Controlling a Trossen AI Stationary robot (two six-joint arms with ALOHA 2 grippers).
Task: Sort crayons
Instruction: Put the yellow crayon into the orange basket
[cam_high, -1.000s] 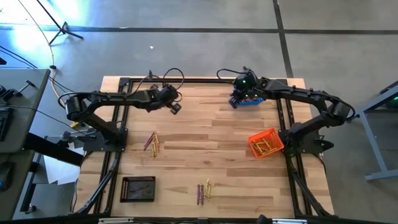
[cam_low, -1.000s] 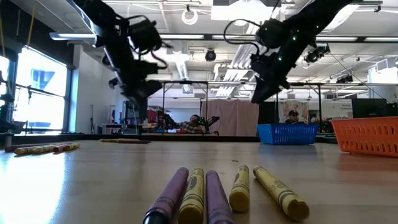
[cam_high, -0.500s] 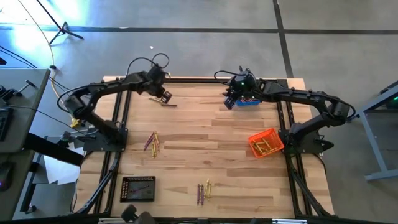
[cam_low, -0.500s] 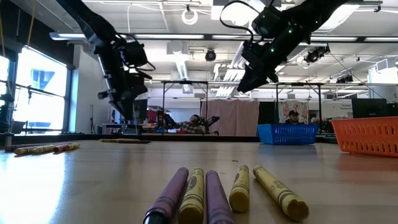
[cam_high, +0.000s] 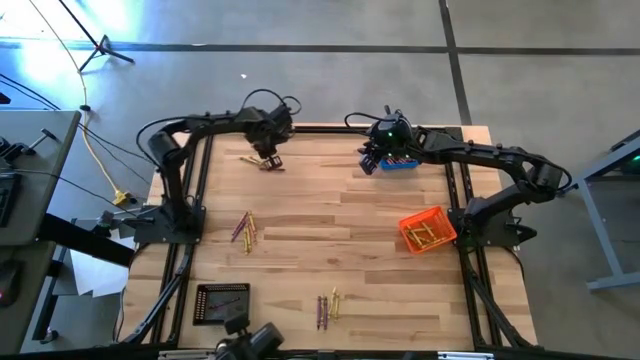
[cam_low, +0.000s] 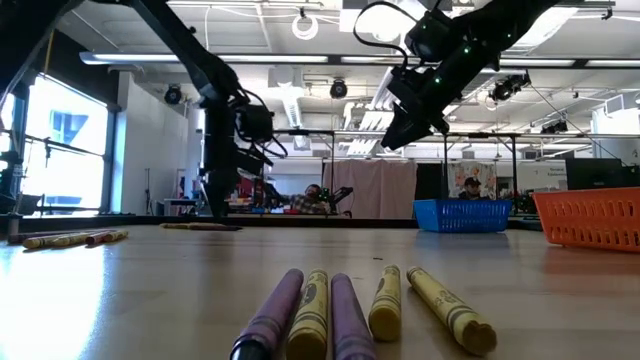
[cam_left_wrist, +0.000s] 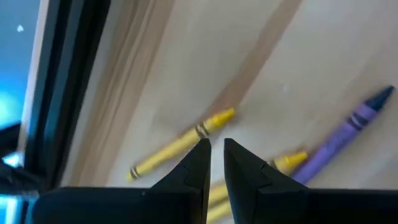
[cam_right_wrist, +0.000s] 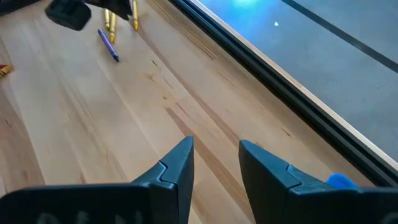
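Observation:
Three loose groups of crayons lie flat on the wooden table. A far-left group has three yellow crayons and a purple one. A second group is mid-left and a third is near the front edge. My left gripper hangs over the far-left group, its fingers all but shut, with its tips just short of a yellow crayon. My right gripper is open and empty in the air, left of the blue basket.
An orange basket holding yellow crayons stands at the right. A black basket holding a crayon stands near the front left. Black frame rails run along both sides and the far edge. Bare wood lies in the table's middle.
My left gripper has come down over the far-left crayon group. My right gripper has risen a little and gone slightly left, away from the blue basket, then held still.

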